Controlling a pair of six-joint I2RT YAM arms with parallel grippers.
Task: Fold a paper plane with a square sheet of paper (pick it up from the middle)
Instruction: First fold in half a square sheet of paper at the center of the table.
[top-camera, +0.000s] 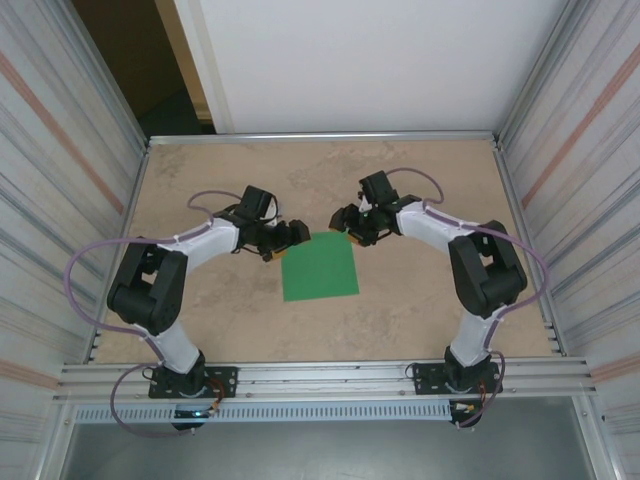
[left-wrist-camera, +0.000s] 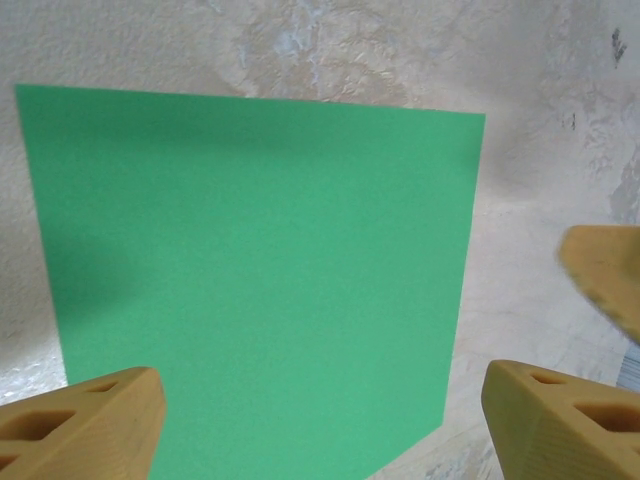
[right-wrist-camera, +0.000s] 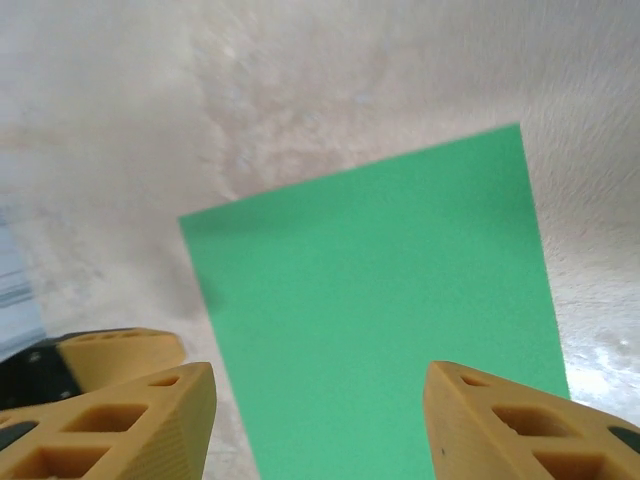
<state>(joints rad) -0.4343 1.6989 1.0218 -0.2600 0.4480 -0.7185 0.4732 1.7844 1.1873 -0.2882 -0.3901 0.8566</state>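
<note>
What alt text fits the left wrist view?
A bright green square sheet of paper lies flat on a beige marbled table. The left pincer stands open above it, an orange fingertip in each bottom corner of the picture.

Lab test cell: my left arm (top-camera: 165, 290) and right arm (top-camera: 485, 265) are bolted to an aluminium rail (top-camera: 330, 375) at the tabletop's (top-camera: 420, 300) near edge. Ribbed panels (top-camera: 60, 150) wall both sides, white board (top-camera: 370, 60) behind.

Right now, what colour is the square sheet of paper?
The square sheet of paper is plain bright green, best seen from the left wrist view.
</note>
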